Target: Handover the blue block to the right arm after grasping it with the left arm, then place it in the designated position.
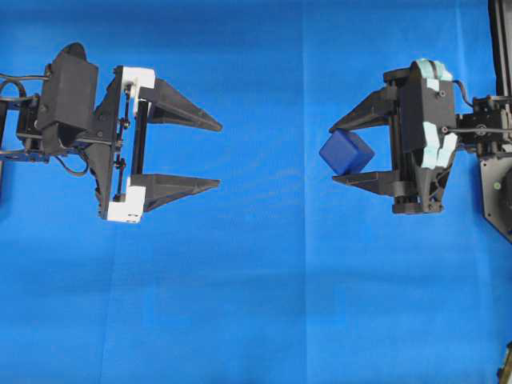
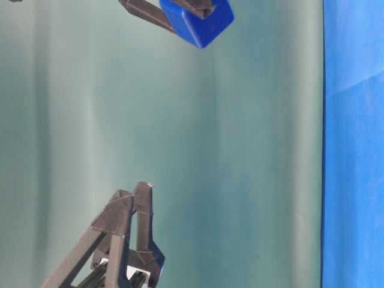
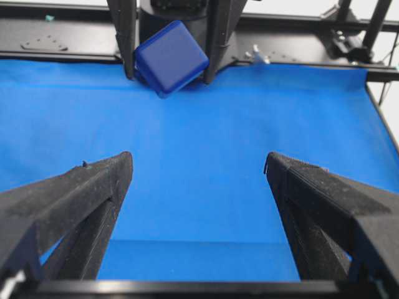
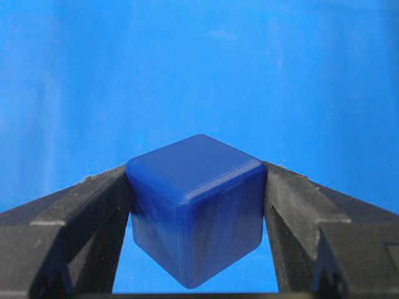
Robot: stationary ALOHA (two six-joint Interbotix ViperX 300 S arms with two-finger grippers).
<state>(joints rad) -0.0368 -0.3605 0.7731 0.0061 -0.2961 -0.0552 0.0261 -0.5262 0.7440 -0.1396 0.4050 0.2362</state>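
Note:
The blue block [image 1: 346, 152] is a small navy cube held tilted between the fingers of my right gripper [image 1: 334, 154], above the blue cloth at the right of the overhead view. It fills the jaws in the right wrist view [image 4: 196, 208] and shows at the top of the table-level view [image 2: 198, 23] and of the left wrist view [image 3: 171, 57]. No embossed face shows. My left gripper [image 1: 219, 154], with white brackets, is open and empty at the left, its tips pointing at the block across a wide gap. It also shows in the left wrist view [image 3: 198, 163].
The blue cloth [image 1: 256, 304] covers the table. A black frame rail [image 3: 299, 43] runs along the far edge behind the right arm. Black arm-base hardware [image 1: 498, 184] stands at the far right.

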